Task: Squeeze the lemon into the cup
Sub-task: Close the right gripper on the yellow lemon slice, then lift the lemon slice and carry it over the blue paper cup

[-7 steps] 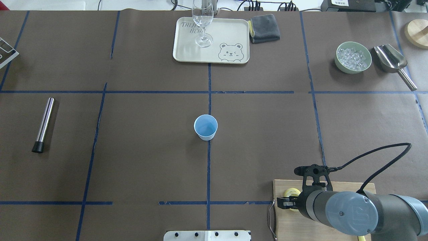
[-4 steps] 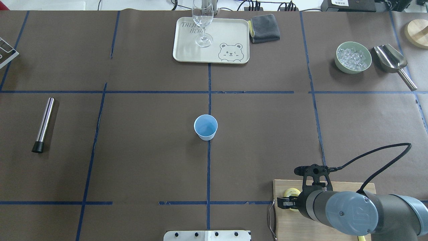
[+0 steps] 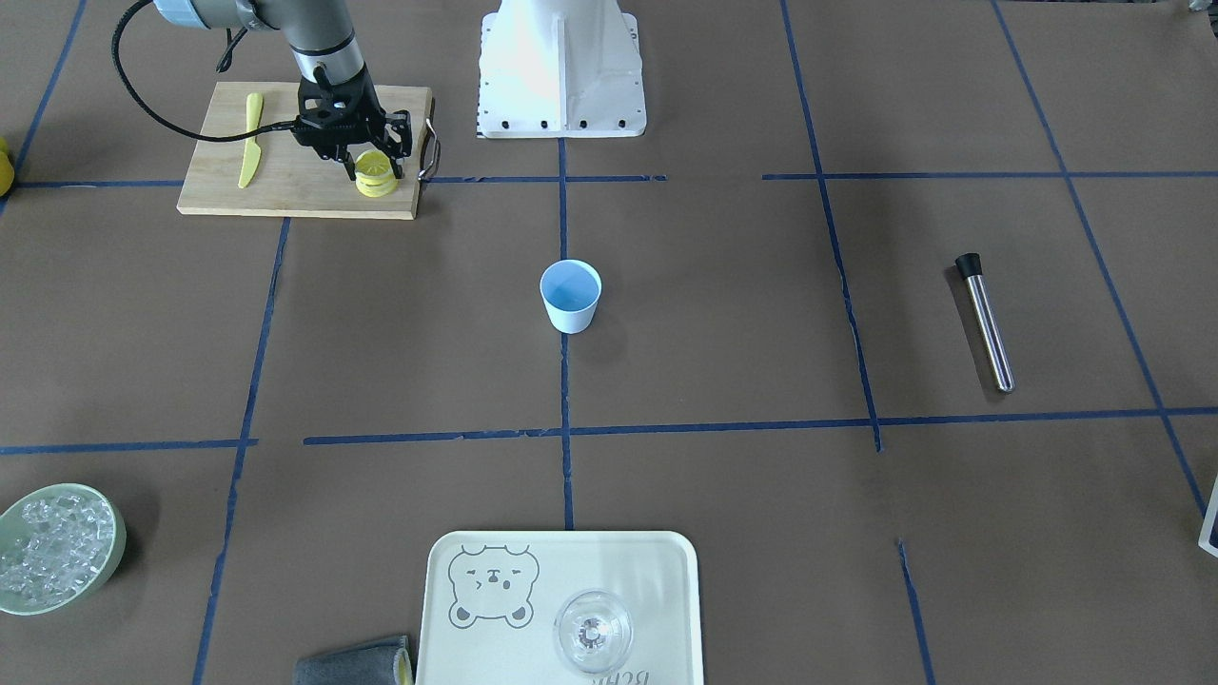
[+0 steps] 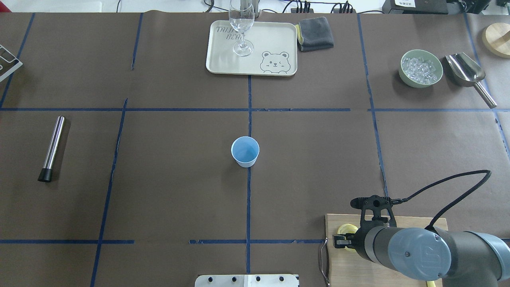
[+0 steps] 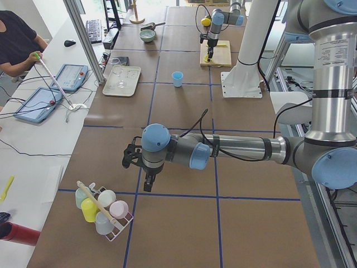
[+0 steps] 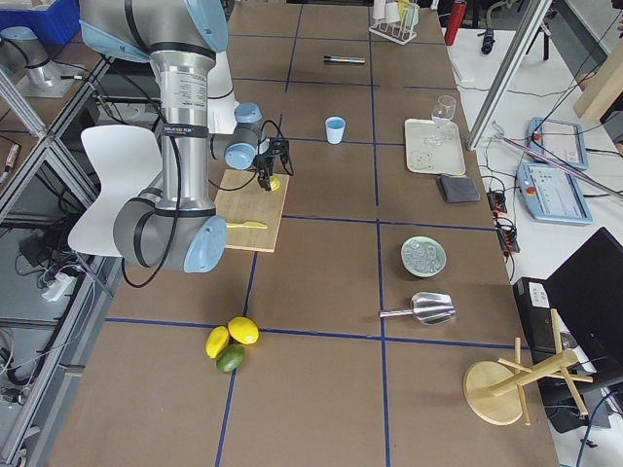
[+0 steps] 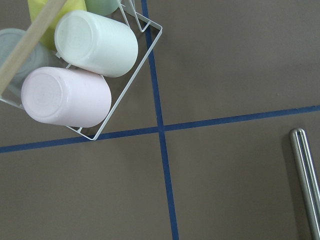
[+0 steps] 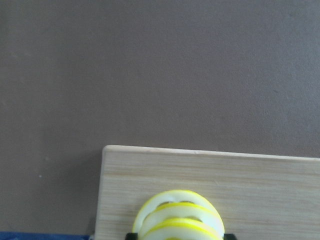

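The light-blue cup [image 4: 245, 151] stands upright at the table's middle, also in the front view [image 3: 571, 296]. My right gripper [image 3: 373, 171] is over the wooden cutting board [image 3: 285, 185], closing around a stack of lemon slices. In the right wrist view at least three slices [image 8: 177, 220] show at the board's edge, with black fingertips [image 8: 131, 235] at their sides. My left gripper [image 5: 148, 181] is far off by a cup rack; I cannot tell if it is open or shut.
A yellow knife [image 3: 250, 138] lies on the board. A tray [image 4: 275, 36] with a clear glass [image 4: 241, 24], a grey cloth [image 4: 315, 34], a green ice bowl [image 4: 421, 68], a metal scoop [image 4: 468, 73] and a steel muddler [image 4: 52, 148] are spread around.
The lemon slices at my right gripper look slightly shifted. The right arm has barely moved.
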Controlling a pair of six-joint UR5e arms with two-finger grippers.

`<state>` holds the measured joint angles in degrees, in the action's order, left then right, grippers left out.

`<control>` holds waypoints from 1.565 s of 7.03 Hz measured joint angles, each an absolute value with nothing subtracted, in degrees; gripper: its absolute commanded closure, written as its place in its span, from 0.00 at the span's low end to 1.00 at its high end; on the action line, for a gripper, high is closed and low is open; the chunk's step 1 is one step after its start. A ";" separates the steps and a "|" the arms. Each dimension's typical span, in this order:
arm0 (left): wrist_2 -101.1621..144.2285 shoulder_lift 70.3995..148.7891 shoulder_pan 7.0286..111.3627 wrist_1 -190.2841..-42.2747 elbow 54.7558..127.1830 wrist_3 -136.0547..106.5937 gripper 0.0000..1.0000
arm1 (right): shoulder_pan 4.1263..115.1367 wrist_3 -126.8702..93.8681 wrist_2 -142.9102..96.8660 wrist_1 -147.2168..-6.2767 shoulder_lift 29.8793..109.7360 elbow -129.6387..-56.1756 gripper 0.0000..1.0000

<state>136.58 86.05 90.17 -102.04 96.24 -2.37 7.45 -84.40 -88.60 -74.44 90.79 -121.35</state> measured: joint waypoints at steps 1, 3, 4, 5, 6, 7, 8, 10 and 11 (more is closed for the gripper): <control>136.58 86.04 90.18 -102.04 96.24 -2.37 0.00 | 7.45 -84.43 -88.58 -74.44 90.79 -121.40 0.47; 136.58 86.04 90.18 -102.04 96.27 -2.37 0.00 | 7.56 -84.46 -88.52 -74.46 90.79 -121.65 0.46; 136.58 86.05 90.18 -102.04 96.30 -2.37 0.00 | 7.68 -84.46 -88.49 -74.50 90.79 -121.88 0.46; 136.58 86.04 90.18 -102.04 96.31 -2.37 0.00 | 7.97 -84.46 -88.52 -74.60 90.91 -122.47 0.46; 136.58 86.05 90.18 -102.04 96.32 -2.37 0.00 | 8.62 -84.46 -88.74 -74.85 91.21 -123.41 0.46; 136.58 86.04 90.18 -102.04 96.36 -2.37 0.00 | 9.61 -84.46 -89.12 -75.10 91.44 -124.38 0.45; 136.58 86.05 90.18 -102.04 96.38 -2.37 0.00 | 10.68 -84.46 -89.56 -75.64 91.50 -125.44 0.45; 136.58 86.05 90.18 -102.04 96.53 -2.43 0.00 | 13.76 -84.46 -91.84 -81.92 90.98 -131.02 0.45; 136.58 86.05 90.17 -102.04 96.54 -2.43 0.00 | 16.05 -84.46 -93.82 -85.17 90.67 -134.38 0.45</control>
<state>136.58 86.05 90.17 -102.04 96.54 -2.43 16.05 -84.46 -93.82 -85.17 90.67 -134.38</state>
